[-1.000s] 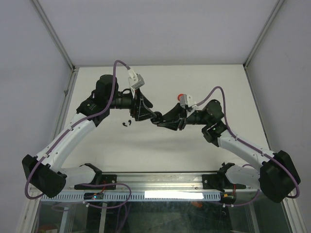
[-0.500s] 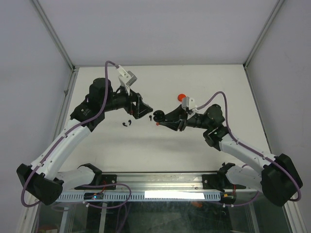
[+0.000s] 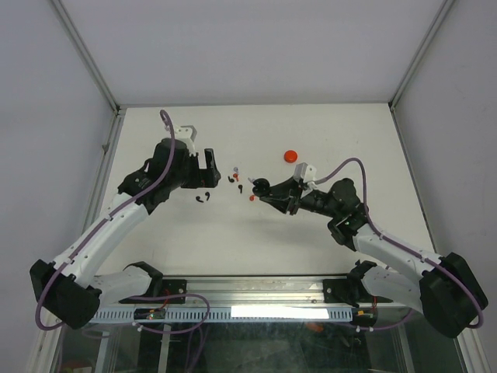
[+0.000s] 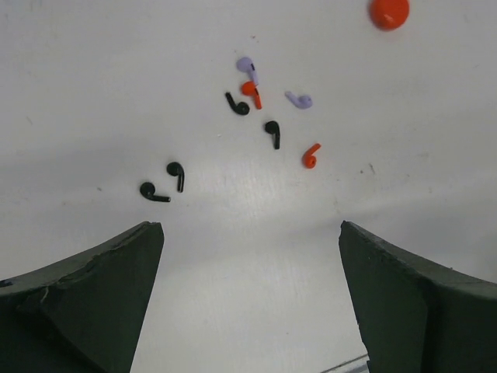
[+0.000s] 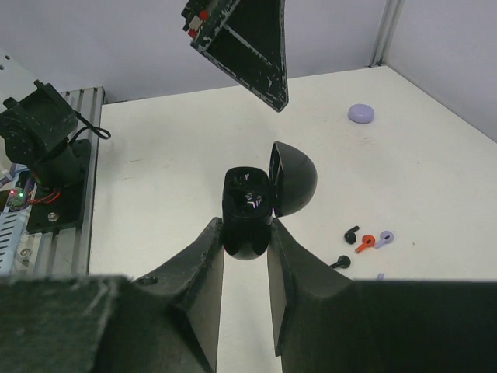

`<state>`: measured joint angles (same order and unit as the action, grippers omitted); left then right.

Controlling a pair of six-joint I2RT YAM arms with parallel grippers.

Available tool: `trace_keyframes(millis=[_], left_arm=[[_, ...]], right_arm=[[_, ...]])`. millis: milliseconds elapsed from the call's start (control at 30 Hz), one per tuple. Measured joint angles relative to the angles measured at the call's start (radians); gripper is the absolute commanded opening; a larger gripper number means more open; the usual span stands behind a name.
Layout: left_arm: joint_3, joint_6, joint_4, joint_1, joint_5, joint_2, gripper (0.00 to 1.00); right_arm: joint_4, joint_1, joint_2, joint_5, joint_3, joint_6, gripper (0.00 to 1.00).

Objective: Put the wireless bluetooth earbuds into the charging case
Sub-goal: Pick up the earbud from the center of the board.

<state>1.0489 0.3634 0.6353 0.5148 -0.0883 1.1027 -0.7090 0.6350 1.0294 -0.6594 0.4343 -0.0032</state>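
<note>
Overhead: left gripper [image 3: 211, 168] wide apart, empty; earbuds [image 3: 236, 178] on table [image 3: 326, 124] at its 3 o'clock.
Left wrist: earbuds [image 4: 264, 109] scattered at 12 o'clock, untouched.
Right wrist: right gripper [image 5: 246, 237] clamped on open black case [image 5: 247, 203]; earbuds [image 5: 365, 242] at 4 o'clock.

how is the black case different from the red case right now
The black case is gripped in the right tool; the red case lies loose on the table. The black case has its lid swung open; the red case looks shut. Both are small and rounded.
</note>
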Motion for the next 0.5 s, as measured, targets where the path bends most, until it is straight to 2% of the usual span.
trace_keyframes(millis=[267,500], left_arm=[[0.002,0.061,0.069,0.000,-0.082,0.181,0.97],[0.065,0.093,0.106,0.000,-0.120,0.392,0.73]], right_arm=[[-0.003,0.000,0.000,0.032,-0.021,-0.009,0.00],[-0.005,0.000,0.000,0.048,-0.030,-0.014,0.00]])
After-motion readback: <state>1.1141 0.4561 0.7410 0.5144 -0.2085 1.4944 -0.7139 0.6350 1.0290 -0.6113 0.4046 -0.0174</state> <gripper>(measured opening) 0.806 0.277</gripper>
